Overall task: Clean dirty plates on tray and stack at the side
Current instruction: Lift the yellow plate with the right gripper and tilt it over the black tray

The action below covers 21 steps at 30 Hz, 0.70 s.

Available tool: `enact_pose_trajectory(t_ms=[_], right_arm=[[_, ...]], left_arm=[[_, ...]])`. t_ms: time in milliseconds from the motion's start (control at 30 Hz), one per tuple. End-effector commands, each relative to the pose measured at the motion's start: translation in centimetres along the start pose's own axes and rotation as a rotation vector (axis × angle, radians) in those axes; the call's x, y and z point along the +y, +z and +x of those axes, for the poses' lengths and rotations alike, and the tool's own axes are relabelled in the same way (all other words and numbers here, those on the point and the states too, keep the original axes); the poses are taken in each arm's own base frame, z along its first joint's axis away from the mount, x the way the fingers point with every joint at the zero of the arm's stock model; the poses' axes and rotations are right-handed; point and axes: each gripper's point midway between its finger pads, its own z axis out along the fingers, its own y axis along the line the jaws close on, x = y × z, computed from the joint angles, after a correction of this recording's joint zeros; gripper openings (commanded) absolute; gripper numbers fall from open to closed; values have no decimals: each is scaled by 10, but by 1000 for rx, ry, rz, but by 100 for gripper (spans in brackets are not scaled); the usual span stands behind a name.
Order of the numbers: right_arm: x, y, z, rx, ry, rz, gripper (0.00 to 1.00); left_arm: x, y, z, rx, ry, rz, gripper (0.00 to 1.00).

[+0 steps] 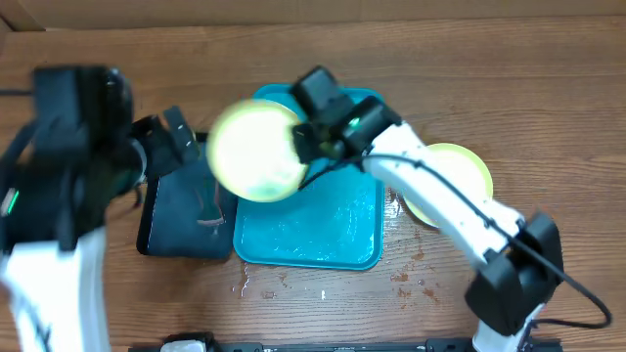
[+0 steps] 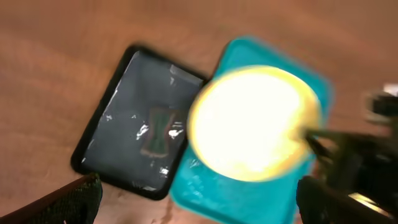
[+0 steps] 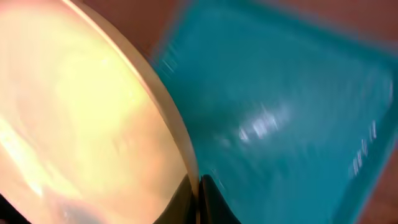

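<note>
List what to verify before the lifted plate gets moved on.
1. Right gripper grip on lifted plate: ok, fingers pinch its rim.
2. Lifted plate clear of tray: ok, held above it.
3. Plate surface clean: cannot tell, blurred.
4. Left gripper free: ok, open and empty, near the black tray.
5. Stacking spot: ok, second plate lies right of the tray.

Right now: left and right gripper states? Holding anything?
left gripper: open, holding nothing.
right gripper: closed on the rim of the yellow-green plate.
</note>
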Motion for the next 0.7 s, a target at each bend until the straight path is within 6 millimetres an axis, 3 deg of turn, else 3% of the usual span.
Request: enact_pose_trajectory(t_ms=[0,167,267,433,667], right_arm=[[34,-25,-24,-166,-114,50,4],[79,-9,-28,-281,-169,80,4],[98,0,-23,-311,-194,97,4],[117,-15,-20,-400,-270,197,4],[137,-44,-9,-497,-404,369,4]], left_arm=[[-12,-44,4,-99,27,104,100],[-9,-91,19,-225,40,152,100],[-8,-107,25,-270,44,170,100],[-6,-117,32,-291,47,179,100],[-5,-112,33,-277,45,173,100]])
